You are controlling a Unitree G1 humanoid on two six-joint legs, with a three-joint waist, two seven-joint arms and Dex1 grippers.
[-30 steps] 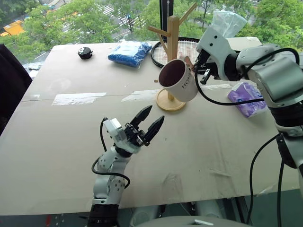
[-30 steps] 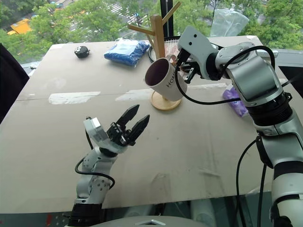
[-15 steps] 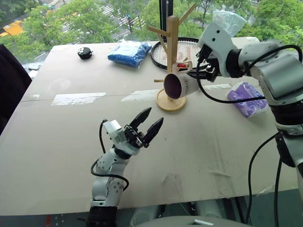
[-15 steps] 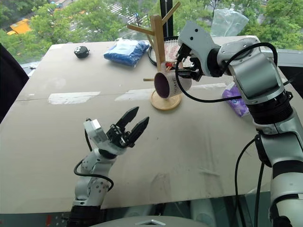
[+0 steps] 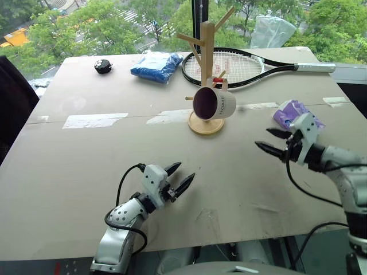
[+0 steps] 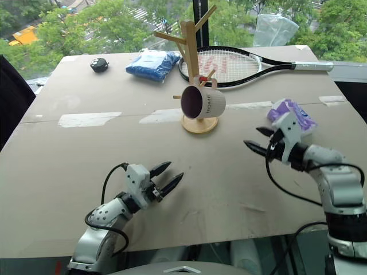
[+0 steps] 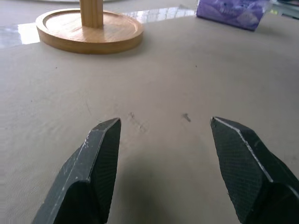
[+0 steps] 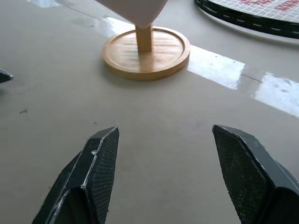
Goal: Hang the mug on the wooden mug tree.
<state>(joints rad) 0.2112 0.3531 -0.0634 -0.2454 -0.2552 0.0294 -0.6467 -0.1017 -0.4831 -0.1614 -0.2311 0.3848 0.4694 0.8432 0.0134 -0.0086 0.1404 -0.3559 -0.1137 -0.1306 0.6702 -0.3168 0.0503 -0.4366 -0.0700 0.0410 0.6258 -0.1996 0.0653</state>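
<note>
Right gripper (image 5: 267, 140) let go, dropped away, fingers apart; left gripper (image 5: 179, 180) apart too. Mug (image 5: 214, 103) hangs on mug tree (image 5: 206, 69); rigid, breakable ceramic, handle best.

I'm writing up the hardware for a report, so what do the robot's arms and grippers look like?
Both arms are silver-grey segmented shells with black joints and loose black cables looping alongside. Each wrist carries a small white block. The left gripper and right gripper each have two black, pointed, wedge-shaped fingers with matte faceted surfaces. No markings are legible.
</note>
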